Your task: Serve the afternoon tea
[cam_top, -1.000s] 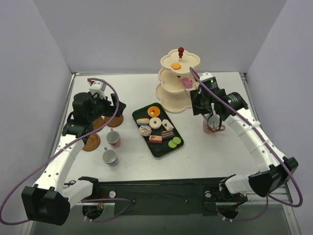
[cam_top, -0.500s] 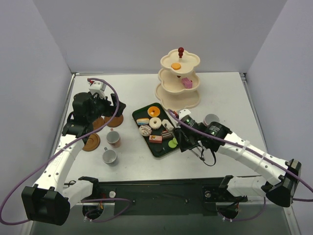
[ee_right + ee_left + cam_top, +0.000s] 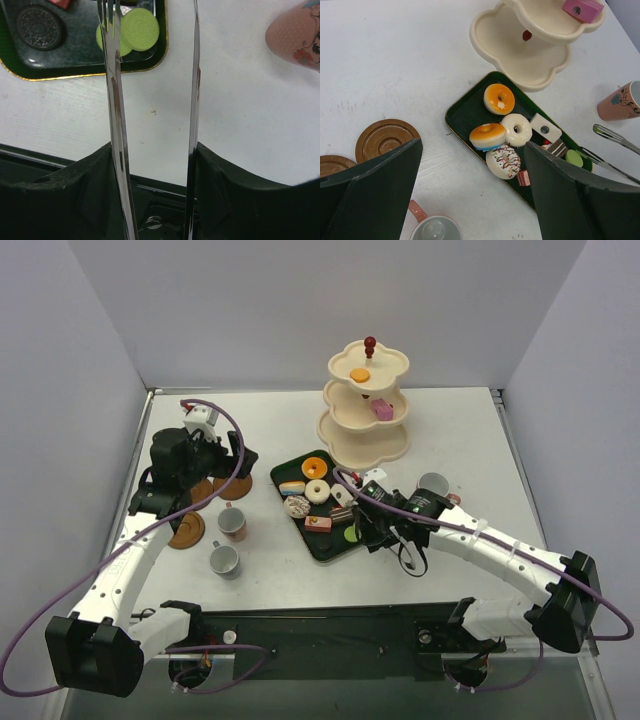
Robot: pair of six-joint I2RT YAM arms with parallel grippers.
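The cream three-tier stand (image 3: 366, 430) holds an orange sweet (image 3: 360, 375) and a pink cake slice (image 3: 383, 411). Donuts (image 3: 499, 98), cake slices and green macarons (image 3: 140, 29) lie on the dark green tray (image 3: 330, 545). Two cups (image 3: 233, 523) stand left of the tray, one cup (image 3: 432, 486) to its right. Brown saucers (image 3: 186, 531) lie at the left. My right gripper (image 3: 392, 522) is shut on the metal tongs (image 3: 114, 75), whose tips hang apart over the macarons. My left gripper (image 3: 200, 465) is open and empty, high above the saucers.
The tray's gold rim (image 3: 75, 76) lies close to the tong tips. The pink cup (image 3: 295, 35) stands just right of the tongs. The arm bases and a dark rail run along the near table edge (image 3: 330, 625).
My right arm has swung the tongs from beside the stand and the right cup down to the tray's near right corner, over the green macarons. The left arm has not moved.
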